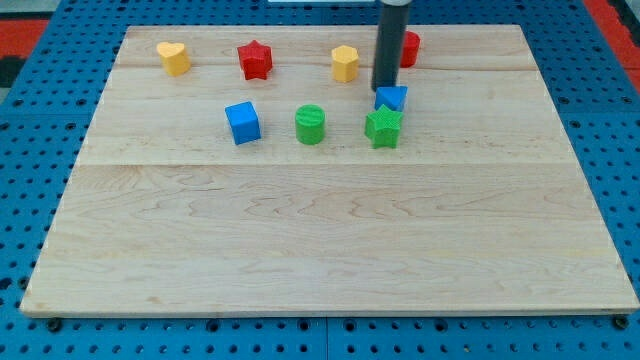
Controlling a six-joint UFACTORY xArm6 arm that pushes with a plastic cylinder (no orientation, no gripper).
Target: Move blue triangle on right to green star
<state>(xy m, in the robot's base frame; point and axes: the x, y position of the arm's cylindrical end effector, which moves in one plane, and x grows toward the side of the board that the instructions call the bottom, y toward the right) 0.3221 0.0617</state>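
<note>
The blue triangle [393,98] sits right above the green star [383,127], touching its top edge. My tip [385,90] comes down from the view's top and rests against the upper left edge of the blue triangle. The rod hides part of the red block behind it.
A green cylinder [311,124] and a blue cube [242,122] lie to the view's left of the star. Along the top are a yellow heart [173,57], a red star [255,59], a yellow block [345,63] and a red block [409,48]. The wooden board [320,240] has blue pegboard around it.
</note>
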